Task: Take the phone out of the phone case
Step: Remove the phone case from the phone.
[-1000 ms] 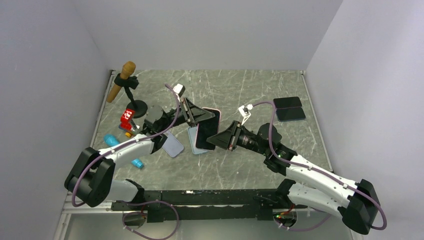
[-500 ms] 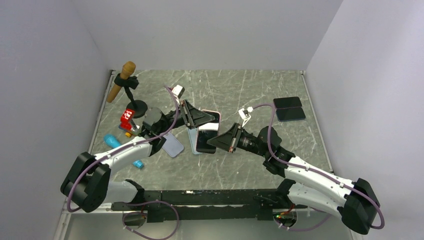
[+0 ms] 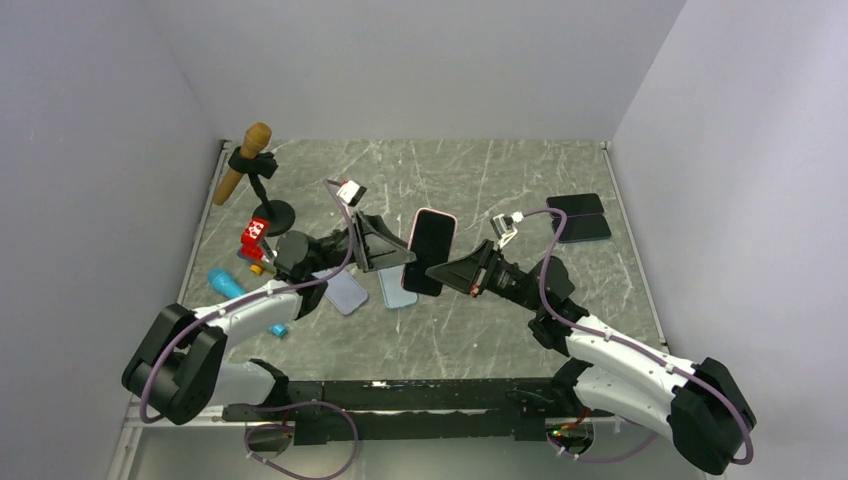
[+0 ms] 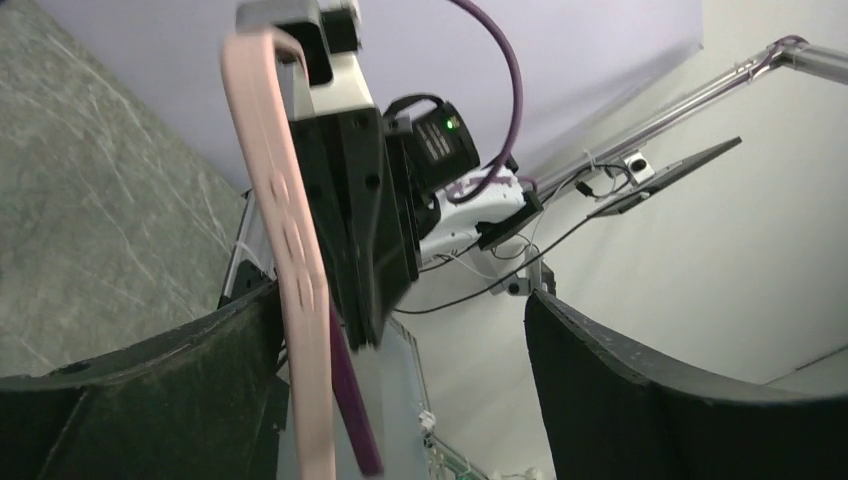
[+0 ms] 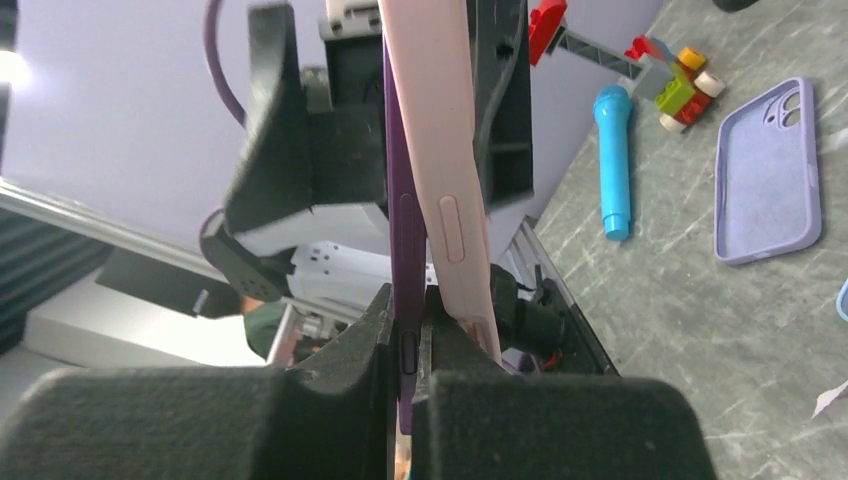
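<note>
The phone (image 5: 404,230), dark purple along its edge, stands upright above the table with its black screen (image 3: 430,245) facing the camera. Its pink phone case (image 5: 440,150) is still round it but has peeled away from the phone at the lower end. My right gripper (image 5: 405,335) is shut on the phone's purple edge, with the case's lip outside its right finger. In the top view the right gripper (image 3: 440,272) holds the phone's lower right corner. My left gripper (image 4: 400,370) is open, its fingers on either side of the pink case (image 4: 290,260), just left of the phone in the top view (image 3: 393,250).
A lavender case (image 3: 347,290) and a light blue case (image 3: 393,288) lie on the table below the phone. A blue toy microphone (image 3: 222,282), toy blocks (image 3: 255,240) and a microphone stand (image 3: 250,165) are at the left. Two dark phones (image 3: 578,218) lie back right.
My left gripper has opened and let go of the phone. My right gripper has shut on the phone's edge and moved it a little to the right.
</note>
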You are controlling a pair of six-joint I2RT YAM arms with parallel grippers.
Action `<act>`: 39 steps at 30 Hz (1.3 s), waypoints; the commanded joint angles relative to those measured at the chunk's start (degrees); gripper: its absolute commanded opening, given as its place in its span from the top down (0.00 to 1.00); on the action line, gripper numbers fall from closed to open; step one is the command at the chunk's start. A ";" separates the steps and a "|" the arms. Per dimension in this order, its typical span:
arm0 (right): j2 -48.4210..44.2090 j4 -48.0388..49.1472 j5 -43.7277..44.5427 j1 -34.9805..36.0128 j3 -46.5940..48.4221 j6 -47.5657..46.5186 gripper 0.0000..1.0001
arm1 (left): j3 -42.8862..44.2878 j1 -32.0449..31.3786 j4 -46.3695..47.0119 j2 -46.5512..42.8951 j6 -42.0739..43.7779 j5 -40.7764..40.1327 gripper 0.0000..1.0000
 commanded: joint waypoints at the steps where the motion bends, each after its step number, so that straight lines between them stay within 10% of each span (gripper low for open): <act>1: -0.17 15.81 -1.96 -2.71 -0.82 7.78 1.00 | -3.00 0.99 8.57 -1.64 0.65 4.84 0.08; 23: 0.13 25.39 -4.66 -3.35 -1.07 14.21 1.00 | -5.96 1.17 16.17 -1.43 2.97 11.30 0.40; 39: -2.68 11.43 -3.35 -0.98 -0.44 5.70 1.00 | 8.00 -2.97 -37.14 -8.20 33.11 3.25 0.70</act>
